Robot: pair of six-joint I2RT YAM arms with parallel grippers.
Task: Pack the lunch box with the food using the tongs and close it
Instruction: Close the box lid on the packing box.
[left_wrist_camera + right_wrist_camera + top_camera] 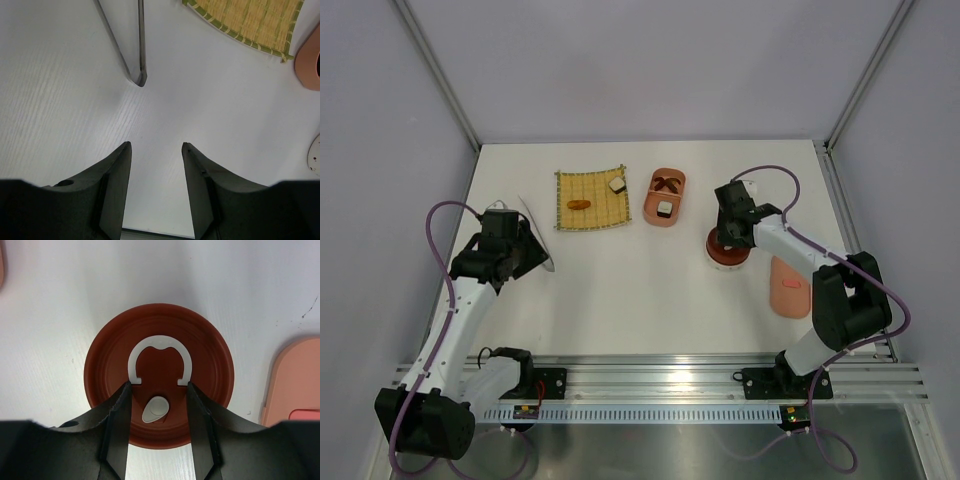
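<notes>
Food count: five pieces, three in the lunch box (653,205), two on the yellow mat (590,215).

Top view: the mat carries one orange-brown lump (579,204) and one white-and-dark block (617,184); the uncovered box holds two brown pieces (667,181) and one more block (664,208). One pair of tongs (527,208) lies left of the mat, near the left gripper (532,252). The right gripper (728,238) hangs over one round red lid (725,262), with one pink lid (789,286) beside it. Left wrist view: left gripper (156,145) fingers apart, nothing between; tongs (141,75) on the table (60,110) ahead, untouched. Right wrist view: right gripper (157,385) fingers part shut, clamped on the red lid's white ring; pink lid (295,385) at the edge.
</notes>
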